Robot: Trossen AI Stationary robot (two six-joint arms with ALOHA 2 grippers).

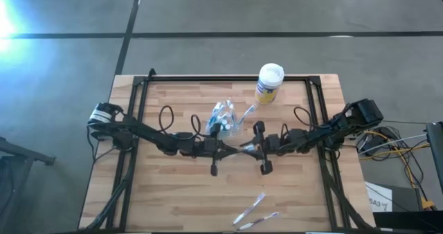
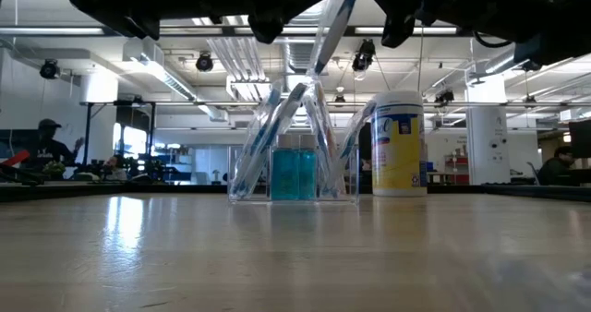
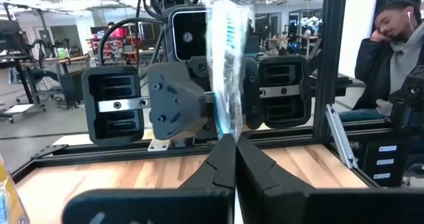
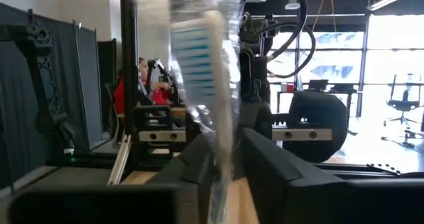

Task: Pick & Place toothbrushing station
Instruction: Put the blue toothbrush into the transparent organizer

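Toothbrush (image 4: 202,71) between both end effectors (image 1: 243,148)

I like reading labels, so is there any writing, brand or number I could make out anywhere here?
Yellow canister with white lid: print on its label, too blurred to read.
White paper beside the table: dark characters, too small to read.
Nothing else carries readable text.

A light wooden plank counter (image 1: 180,199) in a black metal frame stands on a grey concrete floor (image 1: 228,12) crossed by dark seam lines. Beyond it lies an open workshop with exposed ceiling ducts (image 2: 240,58), white strip lights, bright windows (image 4: 391,45) and seated people at desks.
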